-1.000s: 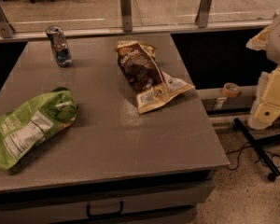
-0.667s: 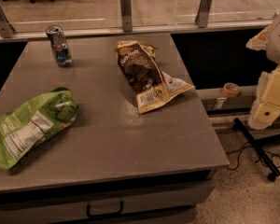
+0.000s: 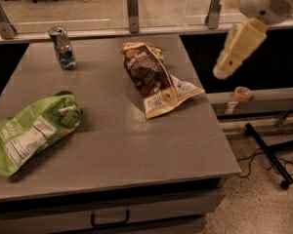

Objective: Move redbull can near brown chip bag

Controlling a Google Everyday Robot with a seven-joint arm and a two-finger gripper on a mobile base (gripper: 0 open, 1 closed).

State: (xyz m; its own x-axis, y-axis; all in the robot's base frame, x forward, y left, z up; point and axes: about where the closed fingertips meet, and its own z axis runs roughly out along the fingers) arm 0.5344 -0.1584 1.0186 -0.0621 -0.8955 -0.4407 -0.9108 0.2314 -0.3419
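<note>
The redbull can (image 3: 62,47) stands upright at the far left of the grey table (image 3: 117,145), slim, silver and blue. The brown chip bag (image 3: 154,79) lies flat near the table's far right part, dark brown with tan edges and a pale label end. My gripper (image 3: 223,70) hangs in the air at the upper right, beyond the table's right edge, to the right of the brown chip bag and far from the can. It holds nothing that I can see.
A larger green bag (image 3: 31,132) lies at the table's left front. A glass barrier with metal posts (image 3: 132,4) runs behind the table. A tape roll (image 3: 242,93) sits on a ledge at right. A black stand leg and cables (image 3: 268,155) lie on the floor.
The arm has swung up and leftward from the right edge of the view, closer to the table's right side. The can and both bags have not moved.
</note>
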